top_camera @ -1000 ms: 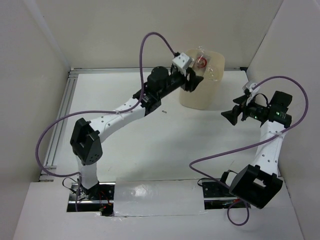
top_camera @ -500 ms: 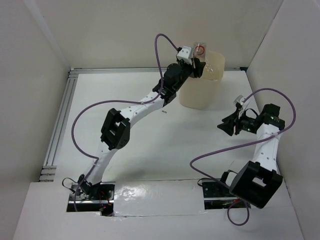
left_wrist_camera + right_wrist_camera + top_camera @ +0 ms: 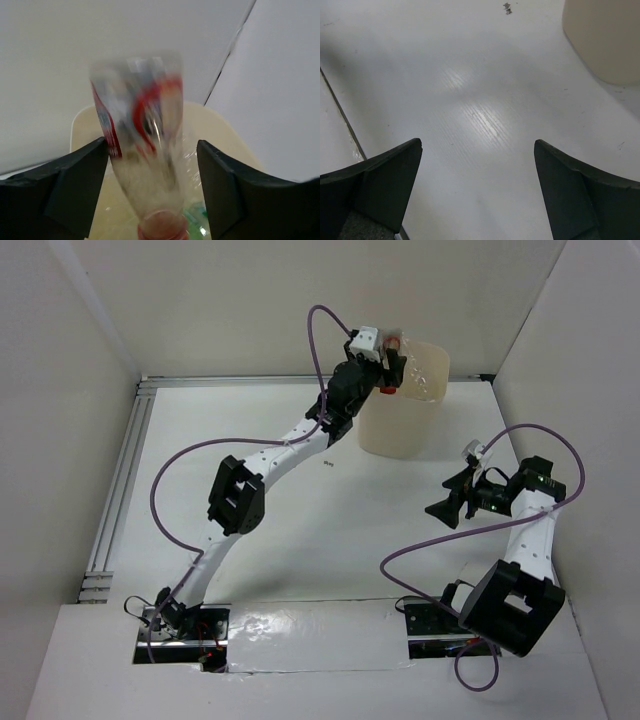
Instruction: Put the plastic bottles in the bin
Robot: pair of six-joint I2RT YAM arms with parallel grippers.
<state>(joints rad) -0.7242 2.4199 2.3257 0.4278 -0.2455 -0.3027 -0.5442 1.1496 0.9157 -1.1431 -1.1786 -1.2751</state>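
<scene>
Top view, near edge: both arm bases bolted at the desk [image 3: 300, 530] edge, a purple cable [image 3: 440, 540] looped from each arm

Right end effector [image 3: 432, 510]: on the right side of the desk, near its middle depth, pointing left, well apart from the bin [image 3: 405, 430]. Right wrist view: end effector [image 3: 477, 150] with fingers [image 3: 380, 185] spread wide, nothing between them, bare desk [image 3: 470, 120] below. The bin wall [image 3: 600, 45] is at top right of that view, and a small dark mark [image 3: 508, 7] sits on the desk at the top edge. The same mark [image 3: 328, 464] lies just left of the bin base in the top view

Left arm: stretched out long across the desk toward the far right. Left end effector [image 3: 392, 368] is raised at the near-left rim of the bin

Left wrist view: left end effector [image 3: 150, 145] has its jaws apart. The bottle [image 3: 145, 150] is between the fingers [image 3: 75, 180], red cap toward the camera and wide end away, with its red-white label showing. A clear gap shows between the bottle and the right-hand finger. At the left-hand finger, contact can't be judged. The bottle is blurred and the fingers are sharp. I read it as not clamped

Bottle position: above the open bin, whose rim [image 3: 82, 120] shows behind it. In the top view only a reddish bit of the bottle [image 3: 396, 343] shows beside the end effector

Inside the bin: crinkled clear plastic and a green patch [image 3: 196, 216], shapes too unclear to count

Bin: upright at the far right of the desk, close to the back wall
</scene>
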